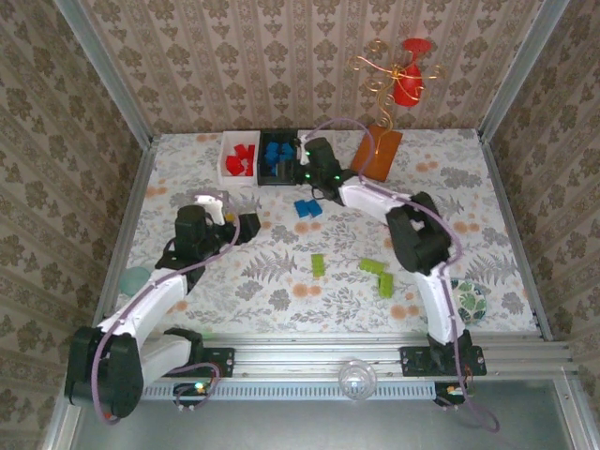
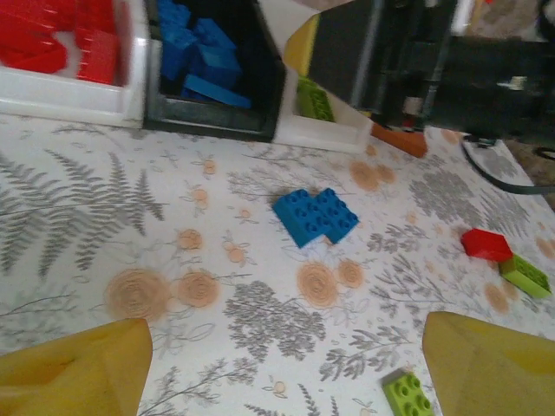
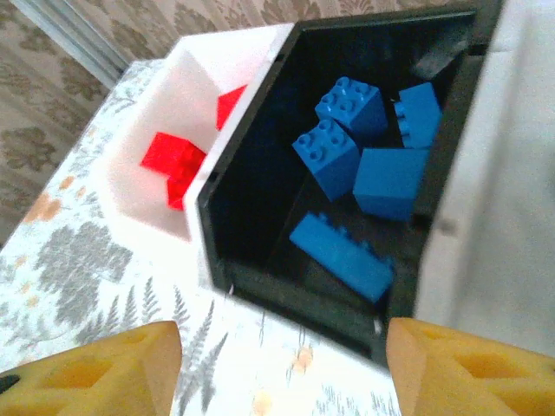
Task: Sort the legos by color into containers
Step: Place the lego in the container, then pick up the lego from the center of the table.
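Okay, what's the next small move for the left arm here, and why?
Probably ease the left gripper forward and down toward the loose blue brick: its jaws stand open and empty, the brick lies alone on the table just ahead, and the black bin beyond it already holds blue bricks.

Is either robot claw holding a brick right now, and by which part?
No, nothing is held. The left gripper and the right gripper, above the black bin, both stand open with nothing between their fingers.
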You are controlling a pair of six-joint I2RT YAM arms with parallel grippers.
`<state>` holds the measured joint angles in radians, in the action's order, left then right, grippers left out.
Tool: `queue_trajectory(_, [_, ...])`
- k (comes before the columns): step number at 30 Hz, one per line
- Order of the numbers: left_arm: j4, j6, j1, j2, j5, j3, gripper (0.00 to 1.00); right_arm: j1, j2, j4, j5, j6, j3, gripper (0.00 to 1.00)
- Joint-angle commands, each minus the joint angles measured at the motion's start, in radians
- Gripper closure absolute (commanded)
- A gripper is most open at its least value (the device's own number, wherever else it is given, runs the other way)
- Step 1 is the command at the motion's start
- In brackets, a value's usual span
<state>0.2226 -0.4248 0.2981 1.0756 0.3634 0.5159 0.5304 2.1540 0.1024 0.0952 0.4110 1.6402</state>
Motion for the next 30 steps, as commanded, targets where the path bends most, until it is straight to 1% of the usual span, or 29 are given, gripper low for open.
queue_trajectory(1, [0.064, 0.044, 0.049, 0.043, 0.096, 0.012, 0.18, -0.012, -0.228, -0.001, -0.028, -0.073, -0.189, 0.33])
queue_trajectory(4, [0.044, 0.089, 0.096, 0.089, 0.109, 0.041, 0.18, -0.022, -0.386, -0.083, -0.1, -0.121, -0.375, 0.31])
queue_trajectory(6, [0.019, 0.093, 0.13, 0.113, 0.077, 0.055, 0.18, -0.029, -0.483, -0.142, -0.167, -0.151, -0.48, 0.29])
queue_trajectory(8, [-0.032, 0.071, 0.177, 0.127, 0.001, 0.069, 0.19, -0.038, -0.563, -0.212, -0.253, -0.157, -0.549, 0.26])
queue_trajectory(10, [-0.114, 0.037, 0.247, 0.138, -0.112, 0.088, 0.2, -0.054, -0.638, -0.257, -0.326, -0.156, -0.617, 0.22])
queue_trajectory(12, [-0.179, -0.007, 0.339, 0.157, -0.236, 0.108, 0.2, -0.082, -0.717, -0.268, -0.37, -0.14, -0.692, 0.18])
queue_trajectory(13, [-0.196, -0.029, 0.381, 0.169, -0.283, 0.115, 0.2, -0.097, -0.748, -0.264, -0.375, -0.131, -0.724, 0.15])
queue_trajectory(15, [-0.217, -0.074, 0.472, 0.21, -0.371, 0.128, 0.2, -0.131, -0.825, -0.237, -0.368, -0.111, -0.794, 0.06])
queue_trajectory(16, [-0.222, -0.089, 0.505, 0.234, -0.401, 0.137, 0.2, -0.14, -0.849, -0.221, -0.357, -0.108, -0.821, 0.04])
queue_trajectory(19, [-0.245, -0.126, 0.587, 0.332, -0.454, 0.19, 0.21, -0.145, -0.928, -0.177, -0.331, -0.101, -0.89, 0.0])
queue_trajectory(21, [-0.267, -0.135, 0.629, 0.401, -0.481, 0.24, 0.21, -0.145, -0.983, -0.175, -0.325, -0.079, -0.926, 0.0])
queue_trajectory(24, [-0.311, -0.141, 0.674, 0.494, -0.52, 0.318, 0.22, -0.147, -1.065, -0.189, -0.352, -0.076, -0.974, 0.0])
queue_trajectory(26, [-0.329, -0.14, 0.689, 0.551, -0.531, 0.359, 0.23, -0.148, -1.104, -0.197, -0.377, -0.084, -1.0, 0.0])
queue_trajectory(30, [-0.336, -0.131, 0.696, 0.658, -0.504, 0.427, 0.26, -0.158, -1.141, -0.179, -0.357, -0.081, -1.033, 0.0])
